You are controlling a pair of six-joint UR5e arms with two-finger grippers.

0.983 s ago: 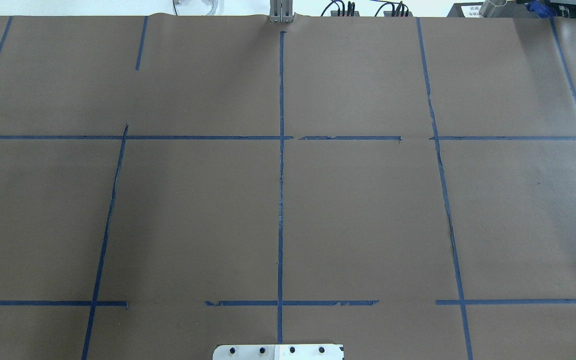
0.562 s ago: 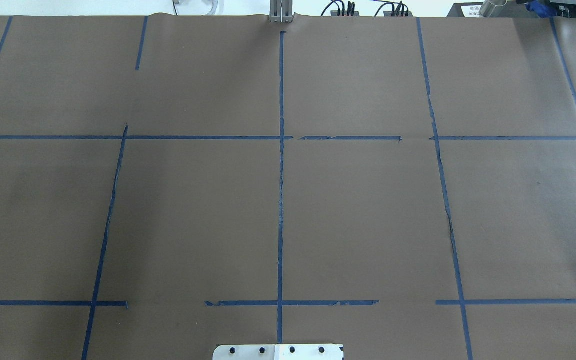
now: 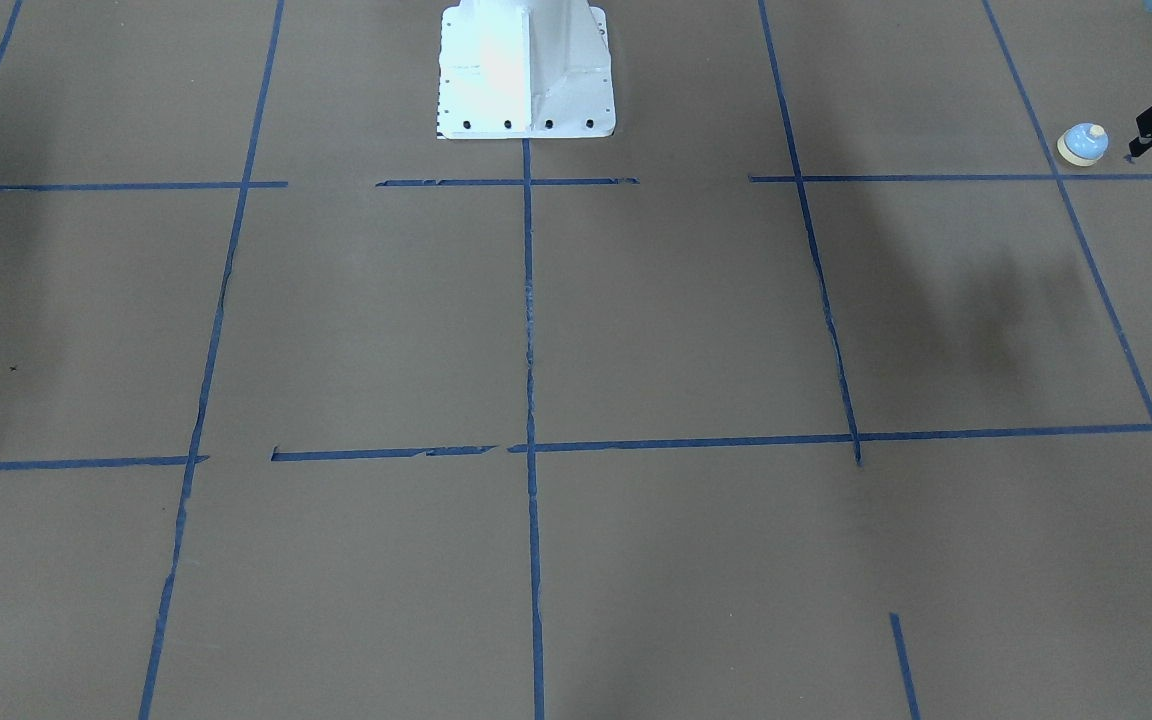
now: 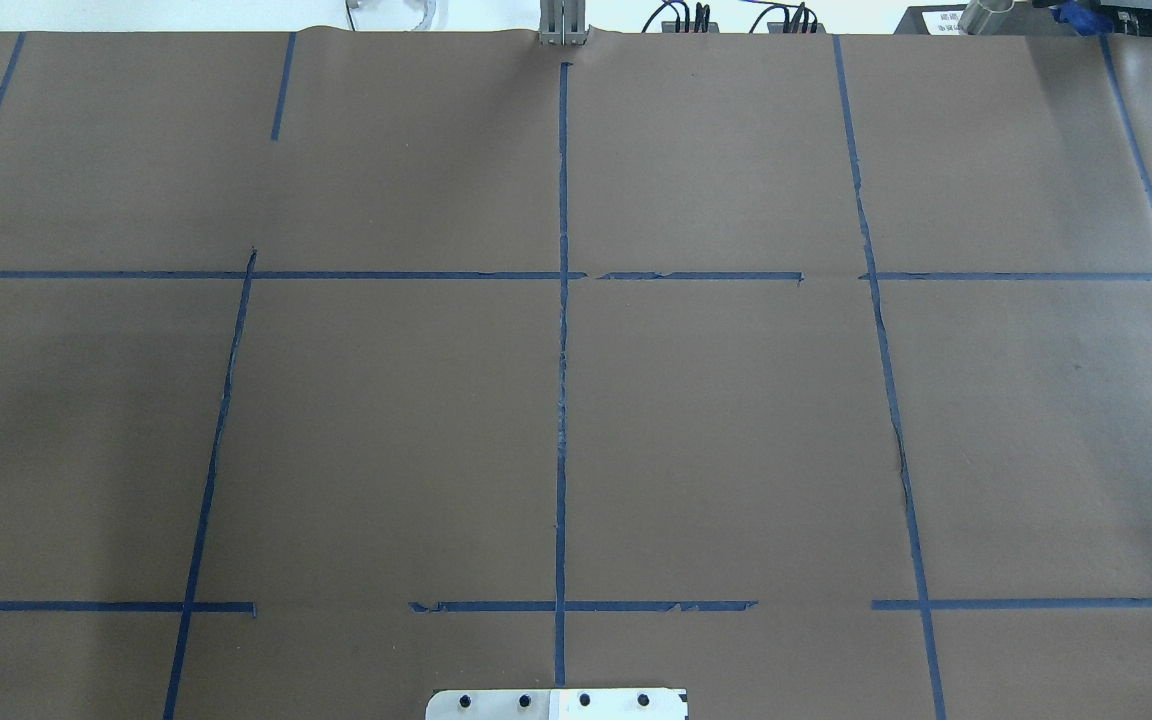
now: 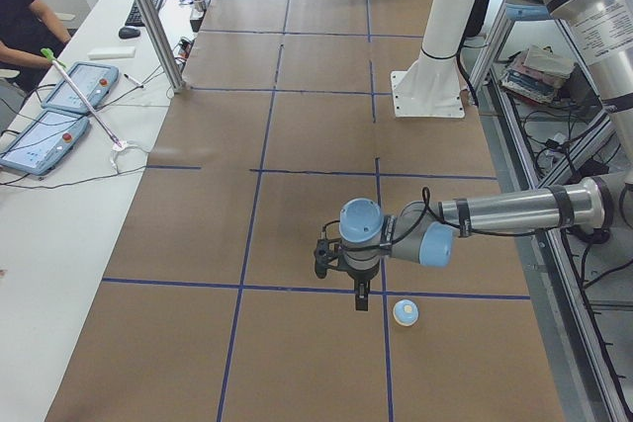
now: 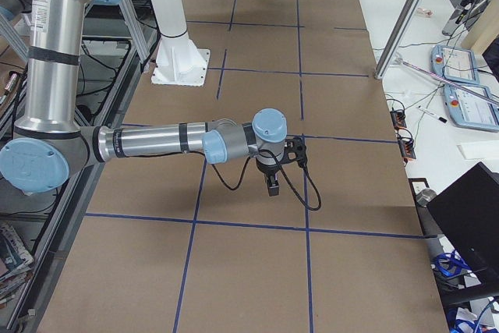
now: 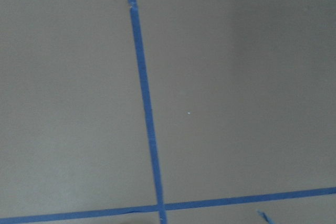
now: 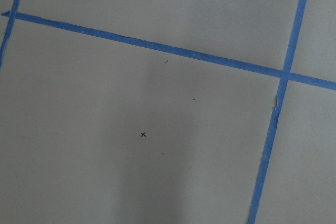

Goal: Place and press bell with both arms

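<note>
At the table's left end: left gripper (image 5: 360, 295), black, pointing down, low over the brown paper; whether its jaws stand apart or together cannot be told. It holds nothing.

Just beside it, not touching: the bell (image 5: 406, 312), light blue, cream button up, upright on the table (image 4: 736, 420), close to a crossing of blue tape lines (image 4: 562, 400).

Behind the gripper: left arm (image 5: 514, 212), stretched level from the robot's side.

At the opposite end, well apart from the bell: right gripper (image 6: 271, 185), pointing down over the paper; jaw state cannot be told. Right arm (image 6: 148, 142) also level.

Between the arms, at the table's edge: white pedestal base (image 3: 526, 70), bolted.

Beyond the table: white bench with two control tablets (image 5: 79, 86); a person in black (image 5: 20, 17) at its edge.
</note>
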